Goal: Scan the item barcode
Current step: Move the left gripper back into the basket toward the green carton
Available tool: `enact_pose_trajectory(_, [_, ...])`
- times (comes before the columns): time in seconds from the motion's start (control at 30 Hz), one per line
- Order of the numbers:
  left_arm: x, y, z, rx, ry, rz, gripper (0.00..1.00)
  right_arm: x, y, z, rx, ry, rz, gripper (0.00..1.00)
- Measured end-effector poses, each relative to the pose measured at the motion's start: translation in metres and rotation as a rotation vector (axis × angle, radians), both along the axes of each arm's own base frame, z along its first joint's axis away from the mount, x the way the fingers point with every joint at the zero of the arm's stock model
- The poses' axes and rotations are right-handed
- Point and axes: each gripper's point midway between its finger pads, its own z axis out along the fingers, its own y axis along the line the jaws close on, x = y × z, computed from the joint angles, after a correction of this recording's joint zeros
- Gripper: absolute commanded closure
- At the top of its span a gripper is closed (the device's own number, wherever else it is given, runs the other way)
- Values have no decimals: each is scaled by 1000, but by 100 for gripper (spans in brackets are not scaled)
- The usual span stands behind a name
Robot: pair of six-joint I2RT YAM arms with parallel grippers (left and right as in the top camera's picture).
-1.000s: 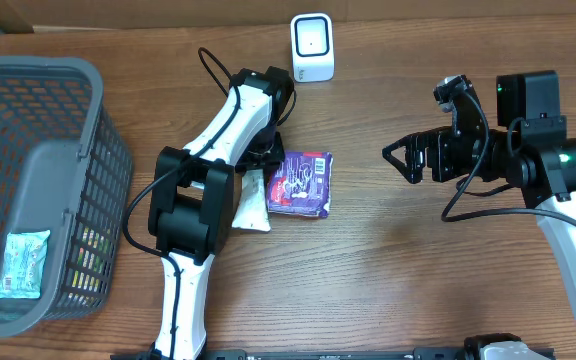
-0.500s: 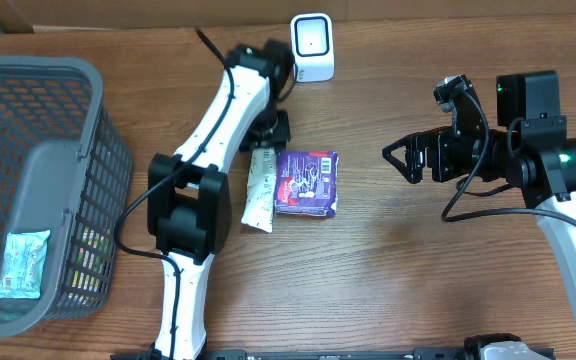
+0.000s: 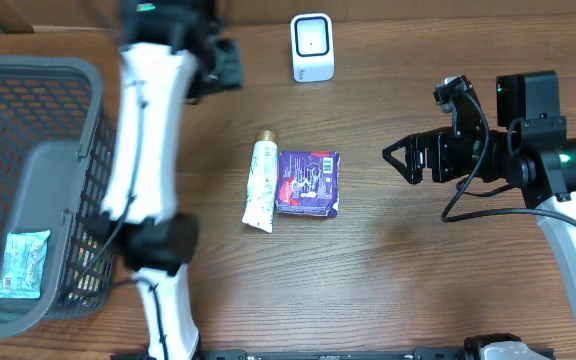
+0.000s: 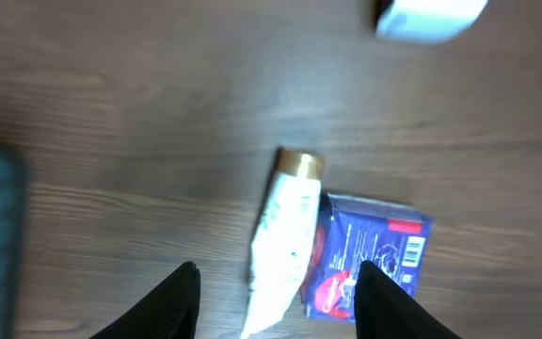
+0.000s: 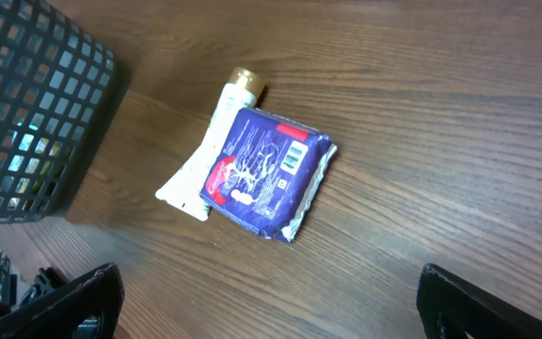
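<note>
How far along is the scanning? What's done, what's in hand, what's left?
Left, it seems: one pale packet still lies in the basket. In hand: nothing. The left gripper and right gripper are both open and empty. Done, it seems: the tube and purple packet lie side by side on the table, short of the scanner. Each seems to have been picked up and set down already.

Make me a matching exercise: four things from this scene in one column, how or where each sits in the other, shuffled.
1 white tube
2 purple packet
3 scanner
4 teal pouch

A inside the grey basket
B lying flat, barcode facing up
C standing upright, apart from the rest
D lying flat, gold cap toward the scanner

Pairs: 1-D, 2-B, 3-C, 4-A
</note>
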Motion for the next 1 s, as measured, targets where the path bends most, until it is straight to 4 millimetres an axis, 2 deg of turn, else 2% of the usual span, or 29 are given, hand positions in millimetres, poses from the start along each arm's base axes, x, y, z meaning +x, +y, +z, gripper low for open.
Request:
enact_pose_trajectory(0.13, [-30,45,68,-7,-171,78,52,0,0,0,0,0,0,0])
enact_pose_trajectory(0.17, [-42,61,87,-1,-223,114,52,0,0,0,0,0,-1,0])
enact_pose_trajectory(0.23, [-65,86,114,13,-295,181,51,0,0,0,0,0,-1,0])
enact_pose_trajectory(0.3, [-90,112,132,32,-344,258,51,0,0,0,0,1,0,0])
enact_pose_trajectory(0.4, [-120,146,136,55,-348,374,52,0,0,0,0,0,0,0])
enact_pose_trajectory(0.47, [-135,173,125,68,-305,468,52,0,0,0,0,0,0,0])
enact_pose_trajectory(0.53, [-144,197,106,71,-233,550,53,0,0,0,0,1,0,0])
enact_pose_trajectory(0.67, [-154,242,54,54,-73,685,54,0,0,0,-1,1,-1,0])
enact_pose_trajectory(0.83, [-169,272,4,18,56,762,58,0,0,0,-1,1,-1,0])
enact_pose_trajectory(1.0, [-181,282,-39,-11,153,777,59,0,0,0,-2,1,-1,0])
